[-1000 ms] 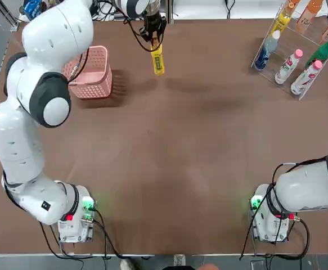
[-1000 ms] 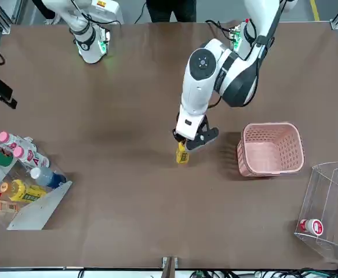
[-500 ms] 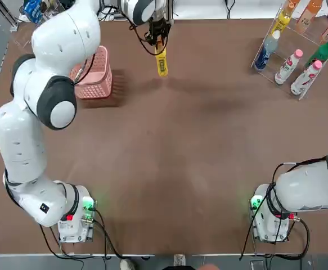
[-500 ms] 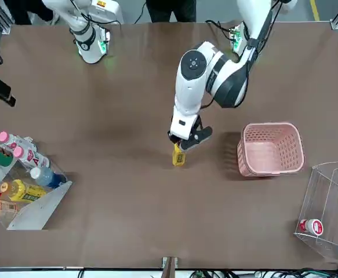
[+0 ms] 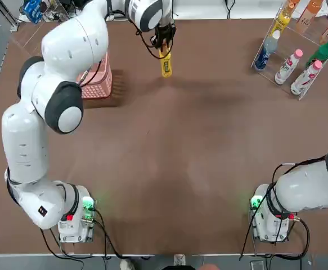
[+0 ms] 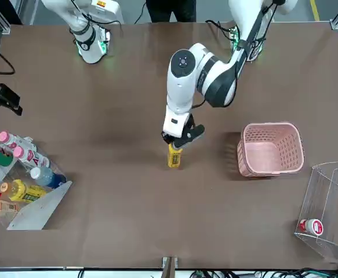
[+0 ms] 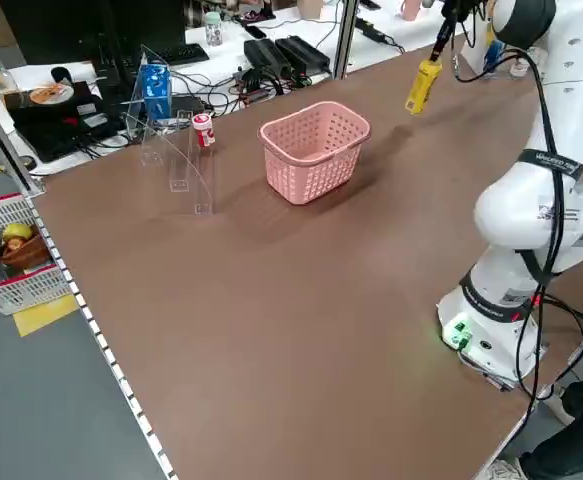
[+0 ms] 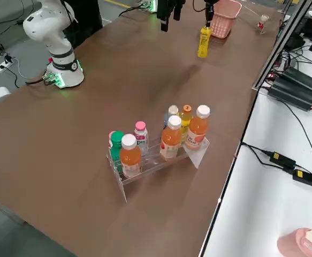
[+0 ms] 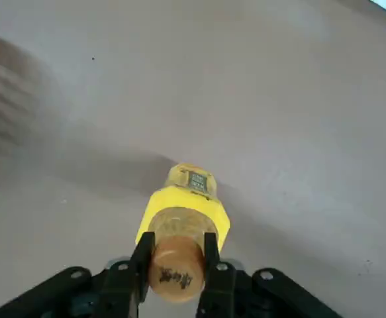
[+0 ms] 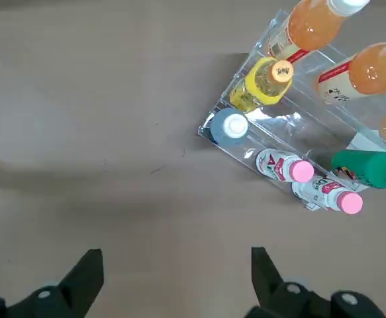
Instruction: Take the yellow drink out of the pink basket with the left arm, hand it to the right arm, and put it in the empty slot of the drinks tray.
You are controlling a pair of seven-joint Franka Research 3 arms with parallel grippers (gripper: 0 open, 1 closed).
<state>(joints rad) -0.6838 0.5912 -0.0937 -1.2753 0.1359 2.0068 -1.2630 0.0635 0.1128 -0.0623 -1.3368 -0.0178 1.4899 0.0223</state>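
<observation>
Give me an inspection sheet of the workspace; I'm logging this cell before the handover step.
Surface: brown table, bare in the middle.
Job's things: yellow drink hanging by its cap, clear of the pink basket; drinks tray at the far right corner, holding bottles.
Clutter: clear acrylic box with a small red-white bottle.
Grippers: left tool shut on the yellow drink above the table; right tool open, aimed down near the drinks tray.
Cables: bundles at both arm bases.
Surroundings: bench with power strips; white basket off the table's edge.
</observation>
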